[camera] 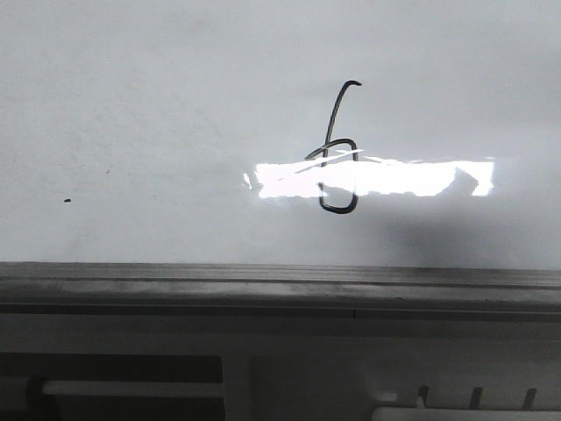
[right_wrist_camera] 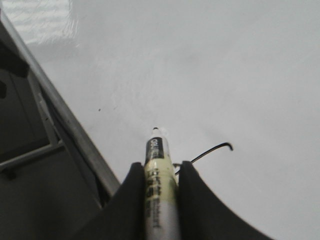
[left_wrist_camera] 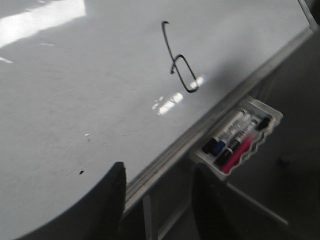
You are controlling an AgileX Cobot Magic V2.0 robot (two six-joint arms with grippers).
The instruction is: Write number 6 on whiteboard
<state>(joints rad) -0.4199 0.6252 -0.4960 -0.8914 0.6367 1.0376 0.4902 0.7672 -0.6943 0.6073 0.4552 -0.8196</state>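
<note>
The number 6 [camera: 337, 158] is a thin black stroke on the whiteboard [camera: 158, 114], its boxy loop crossing the bright glare. It also shows in the left wrist view [left_wrist_camera: 179, 62], and its top hook shows in the right wrist view [right_wrist_camera: 215, 150]. My right gripper [right_wrist_camera: 160, 167] is shut on a marker [right_wrist_camera: 159, 170] with a white barrel and black tip, held well back from the whiteboard [right_wrist_camera: 210, 75]. My left gripper [left_wrist_camera: 159, 175] is open and empty over the lower edge of the whiteboard [left_wrist_camera: 75, 110]. Neither gripper shows in the front view.
A grey metal rail [camera: 280, 285] runs along the board's lower edge. A white tray [left_wrist_camera: 240, 137] below the rail holds several markers, blue, black and pink. A small black dot [camera: 67, 201] sits on the board at the left.
</note>
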